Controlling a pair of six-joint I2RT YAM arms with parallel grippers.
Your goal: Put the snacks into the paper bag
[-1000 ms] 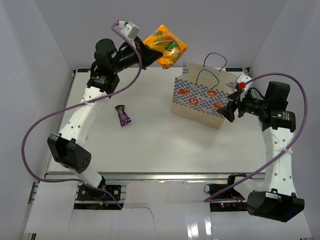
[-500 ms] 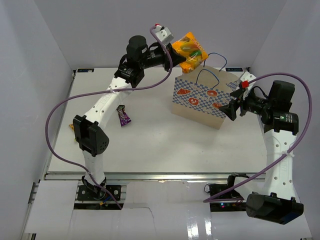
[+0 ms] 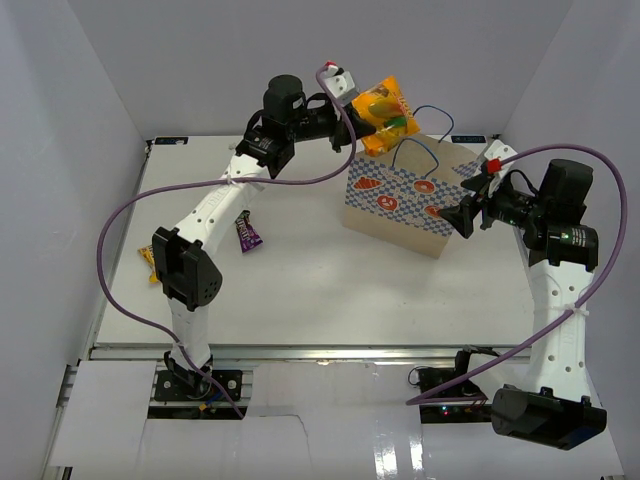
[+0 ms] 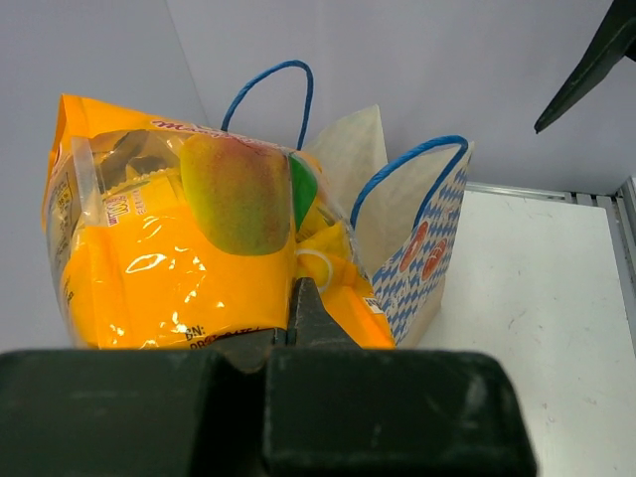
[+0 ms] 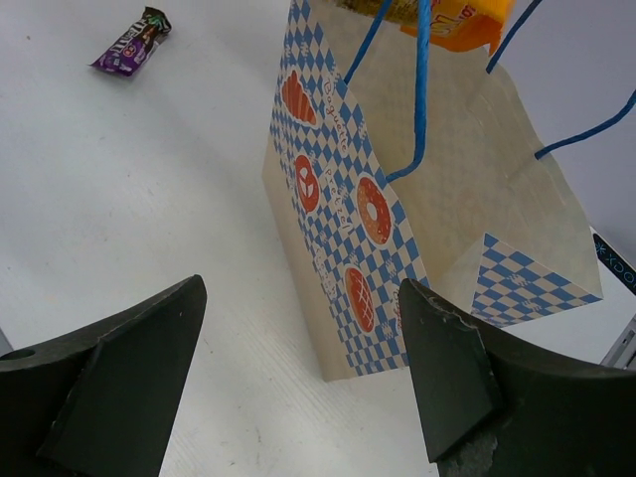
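My left gripper (image 3: 357,106) is shut on the orange crinkly bag (image 3: 386,110) and holds it in the air just above the far left rim of the paper bag (image 3: 398,203). The left wrist view shows the orange bag (image 4: 169,248) pinched in my left gripper (image 4: 294,303), with the paper bag (image 4: 422,238) open behind it. My right gripper (image 3: 463,214) is open and empty beside the paper bag's right side (image 5: 343,199). The purple candy packet (image 3: 246,231) lies on the table to the left. The green bag is not in view.
A small yellow-orange packet (image 3: 148,262) lies at the table's left edge, beside my left arm. The purple packet also shows in the right wrist view (image 5: 131,48). Grey walls close in the table at the back and on both sides.
My left arm has swung right with the orange bag, from the back left to just over the paper bag's rim. My right gripper has stayed open beside the bag.
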